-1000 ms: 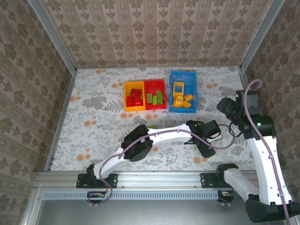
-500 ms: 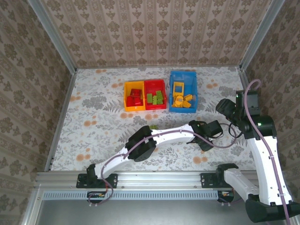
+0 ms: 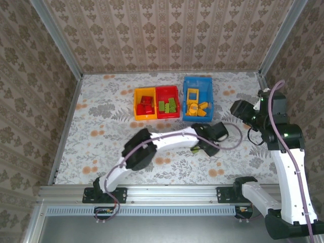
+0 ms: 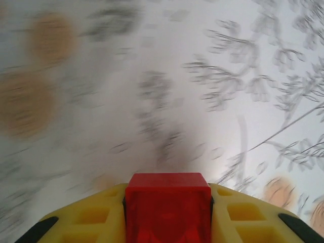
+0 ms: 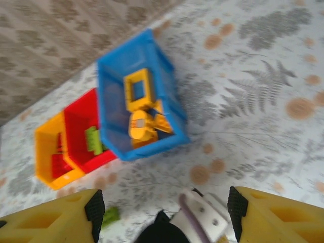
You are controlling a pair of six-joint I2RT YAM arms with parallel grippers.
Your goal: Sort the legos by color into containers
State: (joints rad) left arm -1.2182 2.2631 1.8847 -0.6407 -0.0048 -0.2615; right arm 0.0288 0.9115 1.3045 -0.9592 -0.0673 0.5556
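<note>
- The left gripper (image 4: 168,218) is pinching a red lego (image 4: 168,195) between its yellow fingers (image 4: 96,217), above the floral tabletop (image 3: 101,121), which is blurred in the left wrist view.
- From above, the left arm reaches across to a spot just in front of the blue bin (image 3: 197,78).
- The right gripper (image 5: 164,202) is spread wide and holds nothing. It hangs at the right side of the tabletop, turned towards the bins.
- The three bins stand in a row, touching. The yellow-orange bin (image 3: 144,118) holds red legos (image 3: 145,105), the red bin (image 3: 167,89) holds green legos (image 3: 167,106), and the blue bin holds orange-yellow legos (image 3: 196,107).
- Two green legos lie loose on the tabletop in front of the bins.
</note>
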